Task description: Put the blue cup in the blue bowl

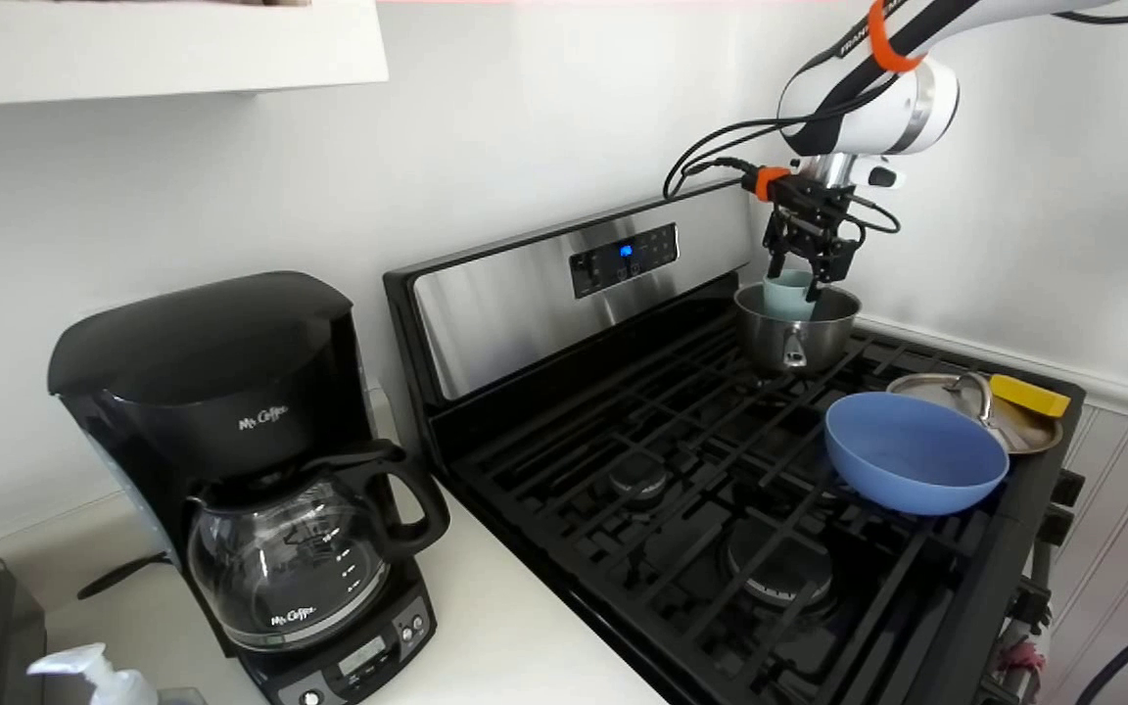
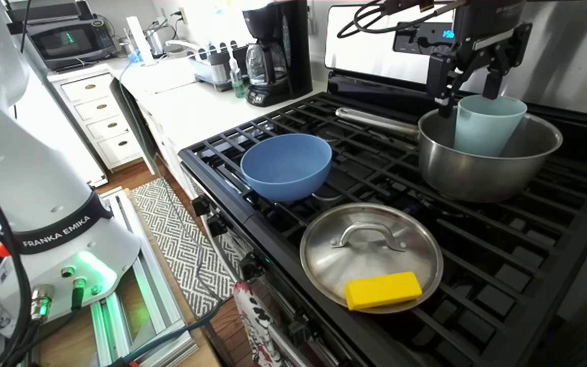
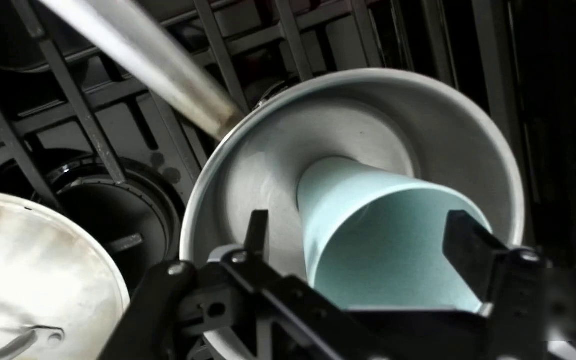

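The cup (image 2: 488, 127) stands in the pot (image 2: 477, 177), mouth up, its rim above the pot's; whether it leans on the pot's side I can't tell. Over it is the gripper (image 3: 358, 216), jaws well apart and grasping nothing. In the wrist view one jaw lies outside the cup, over the pot, and the other over the cup's mouth near the rim, so part of the cup's wall is between them; whether either touches it can't be made out.

I'd put the task at an early stage: the reach looks nearly or wholly done, the grip not yet made. What is left is to close on the cup, raise it clear of the pot's rim, carry it across, lower it into the bowl (image 2: 287, 163) and let go.

The pot sits at the back corner of the stove (image 1: 681, 548), by the side wall (image 1: 1034, 264), its handle (image 2: 375, 121) pointing toward the opposite side edge. The bowl is by the front edge, well apart from the cup. Just beside it, by the same edge and nearer the wall-side corner, is the lid (image 2: 331, 270), with a yellow block (image 2: 384, 290) on it. Past that opposite side edge, on the counter (image 1: 515, 627), stands the coffee maker (image 1: 216, 421).
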Tool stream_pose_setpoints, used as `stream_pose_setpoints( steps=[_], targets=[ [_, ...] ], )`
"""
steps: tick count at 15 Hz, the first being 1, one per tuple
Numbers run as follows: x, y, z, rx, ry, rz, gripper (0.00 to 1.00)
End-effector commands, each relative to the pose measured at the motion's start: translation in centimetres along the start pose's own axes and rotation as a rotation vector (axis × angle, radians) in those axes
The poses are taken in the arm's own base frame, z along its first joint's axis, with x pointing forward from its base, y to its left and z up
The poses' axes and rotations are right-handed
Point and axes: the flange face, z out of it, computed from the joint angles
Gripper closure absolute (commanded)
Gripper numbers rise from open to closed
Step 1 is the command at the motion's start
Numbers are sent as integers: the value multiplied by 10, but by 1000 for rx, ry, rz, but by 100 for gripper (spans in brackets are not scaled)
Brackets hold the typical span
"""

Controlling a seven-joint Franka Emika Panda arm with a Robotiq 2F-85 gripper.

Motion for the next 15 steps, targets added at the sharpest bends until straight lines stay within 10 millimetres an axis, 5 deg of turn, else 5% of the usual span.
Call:
stream_pose_setpoints(
  steps=[1, 3, 11, 15],
  targets=[
    [2, -4, 3, -17, 25, 63, 21],
    [4, -1, 5, -25, 26, 84, 45],
    [4, 9, 4, -23, 41, 89, 98],
    [-4, 14, -6, -4, 51, 53, 100]
  ],
)
